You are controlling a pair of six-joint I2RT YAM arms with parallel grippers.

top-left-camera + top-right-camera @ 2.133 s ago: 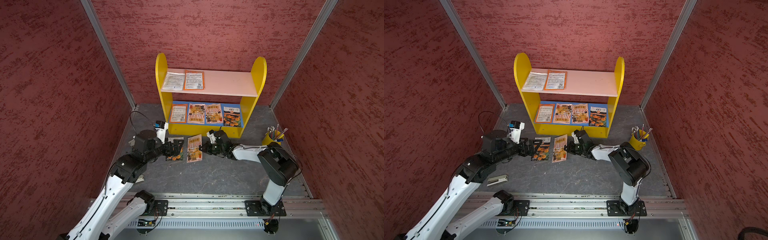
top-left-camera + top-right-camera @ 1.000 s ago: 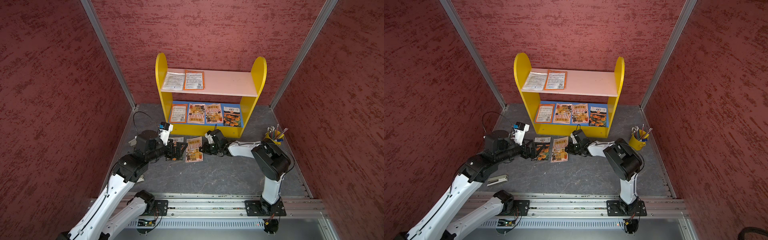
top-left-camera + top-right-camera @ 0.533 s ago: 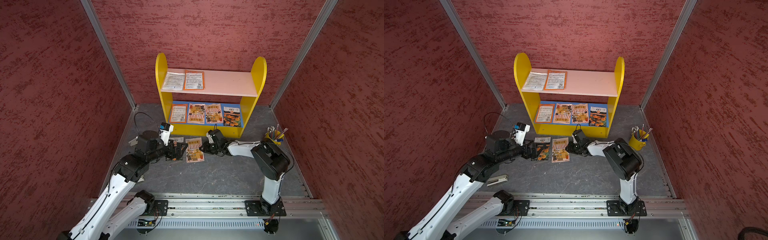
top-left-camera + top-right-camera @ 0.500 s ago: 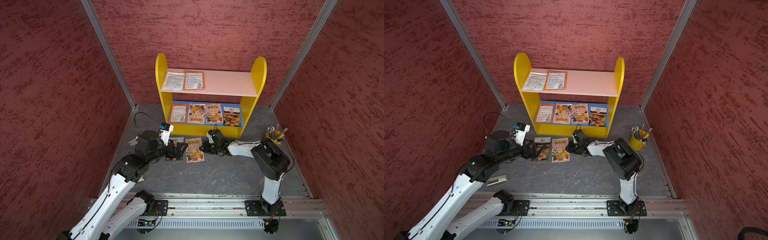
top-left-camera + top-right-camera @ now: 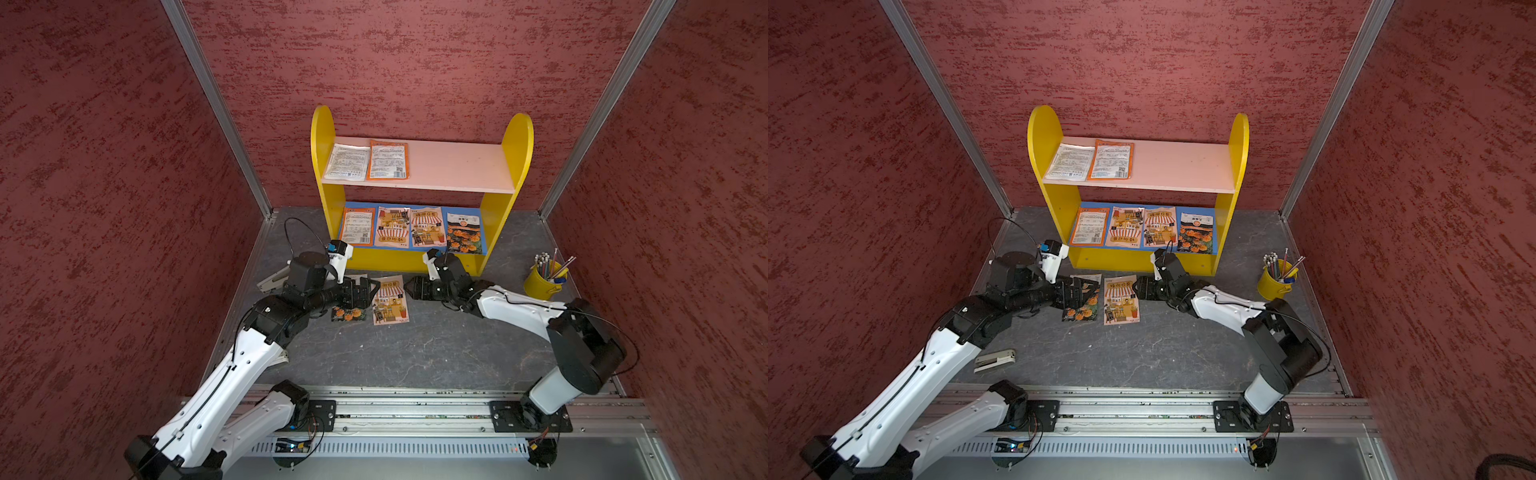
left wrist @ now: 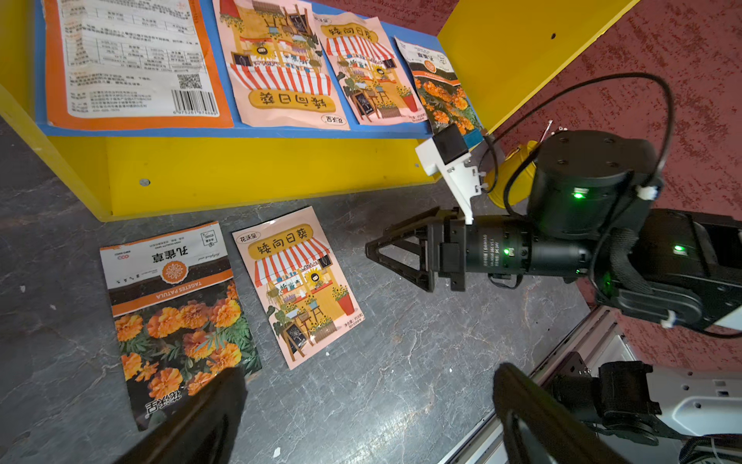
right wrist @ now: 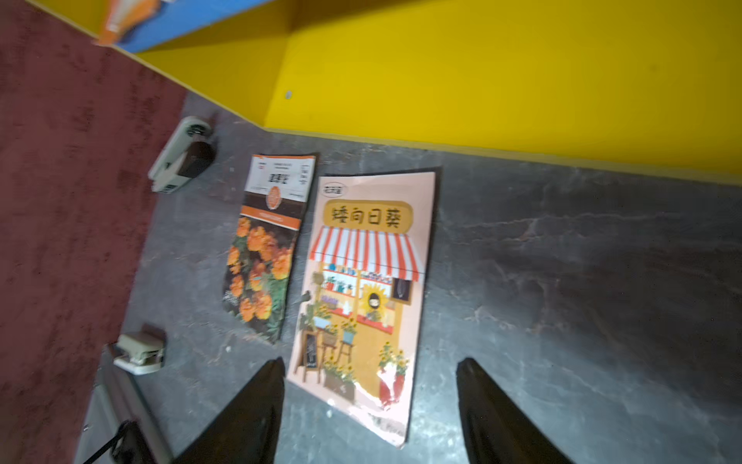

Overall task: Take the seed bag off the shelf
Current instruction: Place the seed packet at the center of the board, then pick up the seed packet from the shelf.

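The shelf (image 5: 517,158) (image 5: 1239,141) stands at the back wall, with two seed bags (image 5: 388,160) on its pink upper board and several (image 5: 428,227) on the blue lower one. A pink shop-picture seed bag (image 5: 390,299) (image 5: 1120,299) (image 6: 299,281) (image 7: 361,289) lies flat on the floor before the shelf, beside a marigold seed bag (image 5: 348,313) (image 5: 1079,311) (image 6: 176,317) (image 7: 263,257). My right gripper (image 5: 409,286) (image 5: 1138,287) (image 7: 369,361) is open just right of the pink bag, holding nothing. My left gripper (image 5: 365,291) (image 5: 1084,291) (image 6: 371,371) hangs open above the marigold bag.
A yellow cup of pencils (image 5: 540,282) (image 5: 1273,284) stands right of the shelf. One stapler (image 5: 994,359) (image 7: 138,355) lies near the left arm, and another white stapler (image 5: 272,282) (image 7: 180,156) by the left wall. Red walls close three sides; a metal rail (image 5: 415,409) runs along the front.
My right gripper has opened and let go of the pink seed bag, which now lies loose on the floor. The left arm has moved slightly to the right, still open.
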